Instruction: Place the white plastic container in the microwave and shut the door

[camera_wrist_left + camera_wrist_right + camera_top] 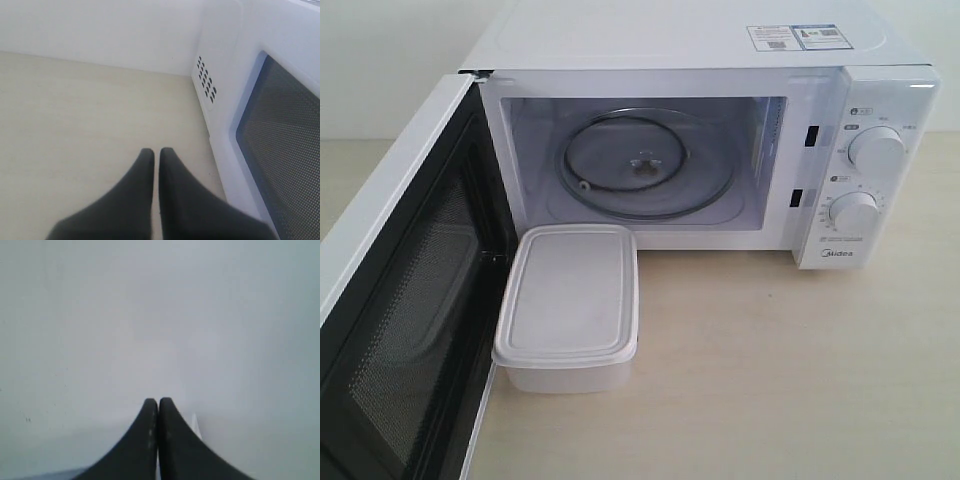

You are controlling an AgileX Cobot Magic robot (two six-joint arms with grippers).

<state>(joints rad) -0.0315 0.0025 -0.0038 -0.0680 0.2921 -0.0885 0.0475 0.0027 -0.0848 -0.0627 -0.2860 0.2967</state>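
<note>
The white plastic container (570, 300) stands lidded on the table, just in front of the microwave (880, 90) opening, close beside the door (380, 200), which is swung wide open to the left. The glass turntable (645, 165) inside is bare. Neither gripper shows in the exterior view. In the left wrist view my left gripper (156, 151) is shut with nothing in it, hovering over the table beside the door's mesh window (285, 135) and the microwave's vented side (206, 85). My right gripper (158, 401) is shut and empty, facing a plain pale surface.
The microwave's two dials (876, 150) sit on its right panel. Light wooden table (770, 370) spreads to the right of the container. A white wall (100, 30) stands behind the table.
</note>
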